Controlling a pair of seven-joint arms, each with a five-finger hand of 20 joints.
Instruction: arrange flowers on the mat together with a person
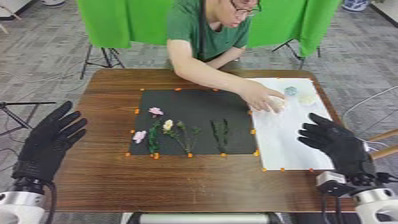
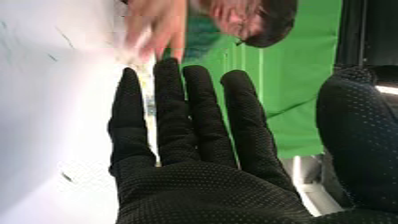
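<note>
In the head view, a black mat (image 1: pixel 191 112) holds a pink flower (image 1: pixel 155 111) above another pink flower (image 1: pixel 139 136), a yellowish flower (image 1: pixel 168 125) on a green stem, and dark green sprigs (image 1: pixel 220 134). A person's hand touches a pale flower (image 1: pixel 277 103) on the white mat (image 1: pixel 282 145), beside a bluish flower (image 1: pixel 290 91) and a cream one (image 1: pixel 307 99). My left hand (image 1: pixel 46 145) is open at the table's left edge. My right hand (image 1: pixel 336 145) is open over the white mat's right edge; the right wrist view shows this hand (image 2: pixel 195 185) with straight fingers, the person's hand beyond them.
The person leans over the far side of the brown table (image 1: pixel 178 185), one arm stretched across the black mat's far corner. Orange tabs (image 1: pixel 189 155) line both mats. A green curtain (image 1: pixel 124 22) hangs behind the person.
</note>
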